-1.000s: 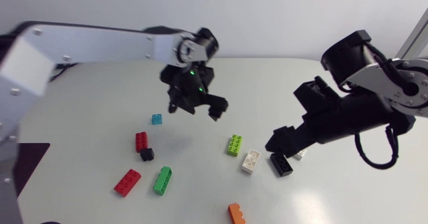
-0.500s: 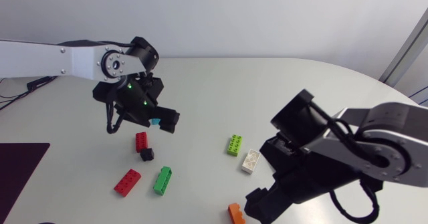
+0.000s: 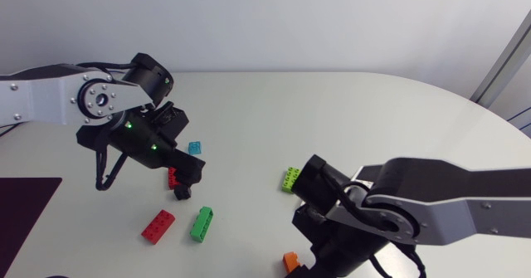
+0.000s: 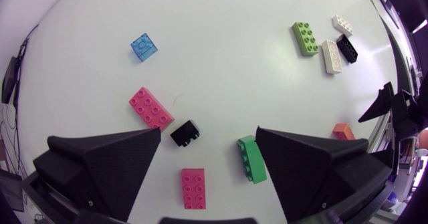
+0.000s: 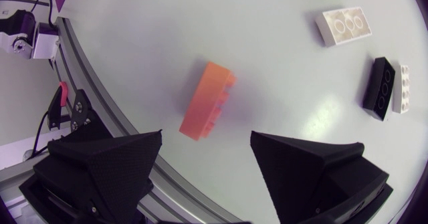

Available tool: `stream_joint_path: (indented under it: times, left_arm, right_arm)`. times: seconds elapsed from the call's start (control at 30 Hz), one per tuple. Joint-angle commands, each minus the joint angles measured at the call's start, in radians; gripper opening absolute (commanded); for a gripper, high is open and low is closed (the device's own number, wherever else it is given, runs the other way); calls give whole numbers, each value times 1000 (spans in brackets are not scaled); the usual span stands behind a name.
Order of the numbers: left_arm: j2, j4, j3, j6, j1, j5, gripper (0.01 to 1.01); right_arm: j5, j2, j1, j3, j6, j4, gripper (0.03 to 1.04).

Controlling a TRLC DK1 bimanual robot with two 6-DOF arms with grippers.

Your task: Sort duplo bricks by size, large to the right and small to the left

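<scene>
My left gripper (image 3: 178, 168) hangs open over a red brick (image 3: 172, 177) and a small black brick (image 3: 182, 192). Seen from the left wrist, the small black brick (image 4: 184, 133) lies just ahead of the gap between the fingers, with the red brick (image 4: 152, 107) beside it. A second red brick (image 4: 193, 187) and a green one (image 4: 252, 158) lie between the fingers (image 4: 107, 160). Further off is a small cyan brick (image 3: 196, 148). My right gripper (image 3: 309, 253) stands open above the orange brick (image 5: 207, 100) near the table's front edge.
A lime brick (image 3: 290, 179) lies mid-table. A white brick (image 5: 344, 25), a black brick (image 5: 381, 83) and a second white brick (image 5: 402, 87) lie beyond the orange one, hidden under my right arm in the head view. The table's edge rail (image 5: 100, 83) runs close to the orange brick.
My left arm swung left and toward the front, from mid-table to over the red and small black bricks. My right arm swept from the right side to the front middle, over the orange brick.
</scene>
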Motion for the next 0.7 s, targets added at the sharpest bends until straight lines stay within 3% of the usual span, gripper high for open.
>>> stream_joint_path:
  times: [0.0, 0.37, 0.53, 0.67]
  left_arm:
    - [-17, -1, -30, 30, 7, -1, 987]
    - [-8, -43, -44, 70, -58, 1, 987]
    - [-14, -144, -49, 117, -56, 12, 985]
    - [-52, -186, -69, 140, -55, 12, 985]
  right_arm:
    - [9, 40, 25, 44, 24, -9, 951]
    - [6, 143, 49, 90, 63, -18, 893]
    - [3, 158, 46, 106, 73, -18, 677]
    - [-25, 165, 32, 106, 74, 20, 195]
